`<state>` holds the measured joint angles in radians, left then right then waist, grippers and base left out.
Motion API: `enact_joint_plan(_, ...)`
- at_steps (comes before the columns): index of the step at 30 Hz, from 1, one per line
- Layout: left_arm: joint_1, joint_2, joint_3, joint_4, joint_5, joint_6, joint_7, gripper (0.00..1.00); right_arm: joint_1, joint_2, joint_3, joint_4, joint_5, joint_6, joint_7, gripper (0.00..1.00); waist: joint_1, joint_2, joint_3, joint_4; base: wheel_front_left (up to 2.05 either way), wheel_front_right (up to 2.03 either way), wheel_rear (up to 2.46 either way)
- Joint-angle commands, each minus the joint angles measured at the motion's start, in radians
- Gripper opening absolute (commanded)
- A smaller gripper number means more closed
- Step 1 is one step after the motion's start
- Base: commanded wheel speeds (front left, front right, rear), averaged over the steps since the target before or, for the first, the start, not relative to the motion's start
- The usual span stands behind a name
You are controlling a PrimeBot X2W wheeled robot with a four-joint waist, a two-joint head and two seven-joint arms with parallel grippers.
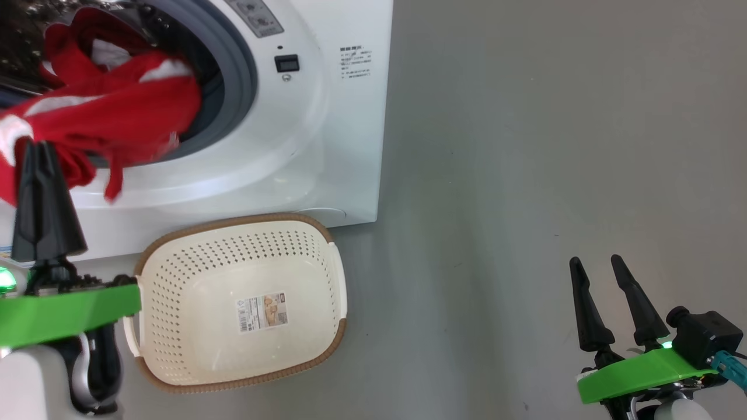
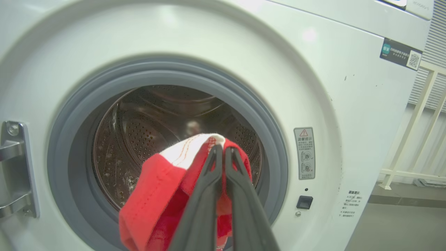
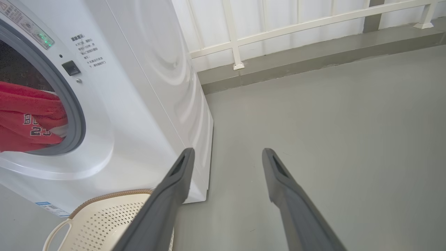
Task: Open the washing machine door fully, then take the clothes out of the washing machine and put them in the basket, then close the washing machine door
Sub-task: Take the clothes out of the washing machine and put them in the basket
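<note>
Left gripper (image 1: 35, 146), upright before the drum mouth in the head view, is clamped on the clothes (image 1: 117, 116), a red bundle spilling over the lip of the washing machine (image 1: 327, 146). The basket (image 1: 175, 274) stands empty on the floor (image 1: 525, 175) against the machine's front, just below. Right gripper (image 1: 595, 259) rests low, fingers spread, holding nothing. Left wrist view: closed fingers pinch red-and-white fabric at the grey seal (image 2: 167, 73). Right wrist view: parted fingers point along the floor beside the machine. Unloading seems underway; next, the bundle needs pulling free and lowering into the basket.
</note>
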<state>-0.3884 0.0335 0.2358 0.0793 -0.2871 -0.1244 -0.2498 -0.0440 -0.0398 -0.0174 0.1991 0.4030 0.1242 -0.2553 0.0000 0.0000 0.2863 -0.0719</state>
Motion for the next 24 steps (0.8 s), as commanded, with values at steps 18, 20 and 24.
enact_joint_plan(18, 0.121, 0.017, -0.053, -0.123, -0.010, 0.008, -0.012, 0.00, -0.013, -0.010, 0.037, -0.025, 0.005, 0.007, -0.006, 1.00, 0.0000, 0.0000, 0.021, -0.023, 0.00, 0.00, 0.00)
enact_joint_plan(20, 0.130, 0.017, -0.058, -0.078, -0.012, 0.008, -0.012, 0.00, -0.016, -0.010, 0.040, -0.026, 0.008, 0.007, -0.006, 1.00, 0.0000, 0.0000, 0.031, -0.027, 0.00, 0.00, 0.00)
enact_joint_plan(24, 0.127, 0.017, -0.057, 0.029, -0.028, 0.006, -0.012, 0.00, -0.030, -0.010, 0.049, -0.030, 0.017, 0.007, -0.006, 1.00, 0.0000, 0.0000, 0.060, -0.037, 0.00, 0.00, 0.00)
